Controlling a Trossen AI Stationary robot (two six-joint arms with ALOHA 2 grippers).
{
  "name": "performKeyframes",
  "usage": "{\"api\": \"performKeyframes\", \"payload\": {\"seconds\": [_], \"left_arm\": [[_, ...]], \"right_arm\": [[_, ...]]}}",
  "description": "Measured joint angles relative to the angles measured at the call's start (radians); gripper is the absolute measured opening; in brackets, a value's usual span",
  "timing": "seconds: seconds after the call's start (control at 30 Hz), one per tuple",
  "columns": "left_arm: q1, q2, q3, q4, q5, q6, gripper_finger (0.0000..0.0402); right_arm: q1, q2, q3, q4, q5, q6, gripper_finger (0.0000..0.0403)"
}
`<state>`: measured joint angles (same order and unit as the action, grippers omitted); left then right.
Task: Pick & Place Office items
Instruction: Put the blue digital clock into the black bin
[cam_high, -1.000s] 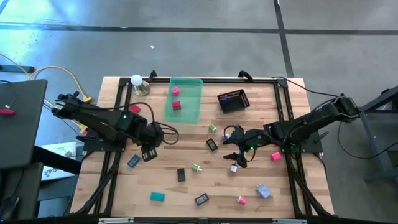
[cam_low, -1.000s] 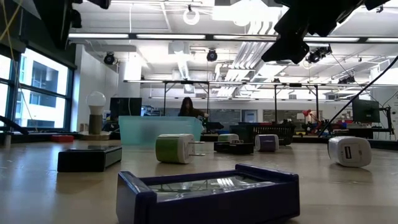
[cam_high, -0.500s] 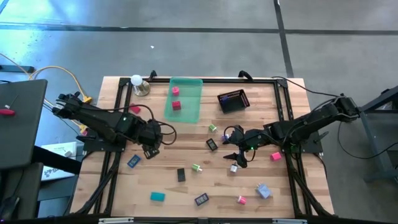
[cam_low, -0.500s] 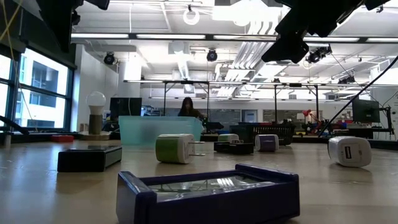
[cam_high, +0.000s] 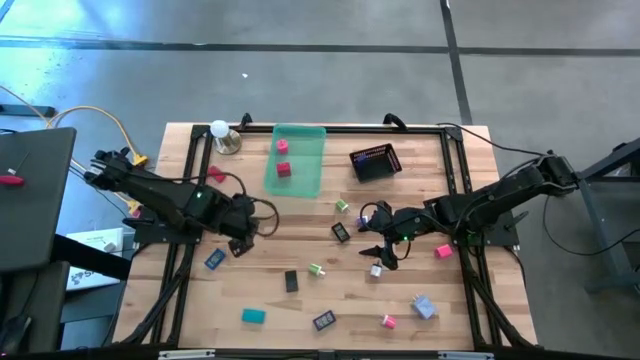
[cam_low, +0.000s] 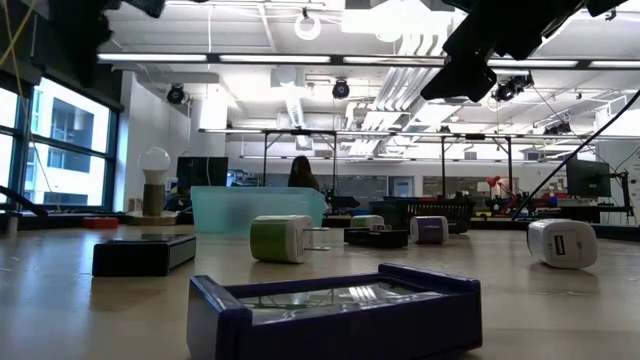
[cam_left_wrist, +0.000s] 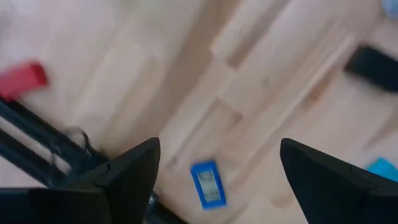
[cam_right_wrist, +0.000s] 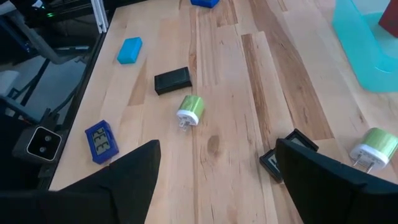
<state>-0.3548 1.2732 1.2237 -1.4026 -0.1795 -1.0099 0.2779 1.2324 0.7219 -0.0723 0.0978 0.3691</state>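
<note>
Small office items lie scattered on the wooden table. My left gripper (cam_high: 239, 246) (cam_left_wrist: 219, 146) hangs open over the table's left part, pointing down. A blue item (cam_high: 214, 260) (cam_left_wrist: 207, 185) lies flat just beside and below it, untouched. My right gripper (cam_high: 383, 255) (cam_right_wrist: 217, 149) waits open above the middle right, over a white plug (cam_high: 377, 268). Ahead of it lie a green-and-white plug (cam_right_wrist: 189, 111), a black block (cam_right_wrist: 172, 80), a teal piece (cam_right_wrist: 129, 50) and a dark blue item (cam_right_wrist: 101, 140). Two pink-red pieces (cam_high: 283, 156) lie in the translucent green tray (cam_high: 300, 180).
A black mesh basket (cam_high: 375, 162) stands right of the tray at the far side. A lamp with a white bulb (cam_high: 220, 130) stands at the far left corner. Pink (cam_high: 388, 321) and lavender (cam_high: 424, 306) pieces lie near the front right. Black frame rails (cam_high: 185, 250) run along both table sides.
My left gripper has stayed over the blue item, rolled a little about its own axis, and its fingers have spread wider apart. My right gripper and the items have kept still.
</note>
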Motion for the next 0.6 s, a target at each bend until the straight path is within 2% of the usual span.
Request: {"api": "performKeyframes", "payload": {"seconds": [0.1,0.27,0.43,0.6], "left_arm": [[-0.034,0.000,-0.050,0.039,0.081,-0.060,0.0323],[-0.044,-0.002,-0.157,0.160,0.194,-0.060,0.0323],[-0.039,-0.003,-0.248,0.157,0.304,-0.080,0.0323],[-0.034,-0.003,-0.302,0.199,0.304,-0.108,0.0323]], "right_arm": [[0.000,0.000,0.000,0.000,-0.012,0.000,0.0305],[0.000,0.000,0.000,0.000,-0.019,0.001,0.0305],[0.000,0.000,0.000,0.000,-0.019,0.004,0.0305],[0.000,0.000,0.000,0.000,-0.019,0.004,0.0305]]}}
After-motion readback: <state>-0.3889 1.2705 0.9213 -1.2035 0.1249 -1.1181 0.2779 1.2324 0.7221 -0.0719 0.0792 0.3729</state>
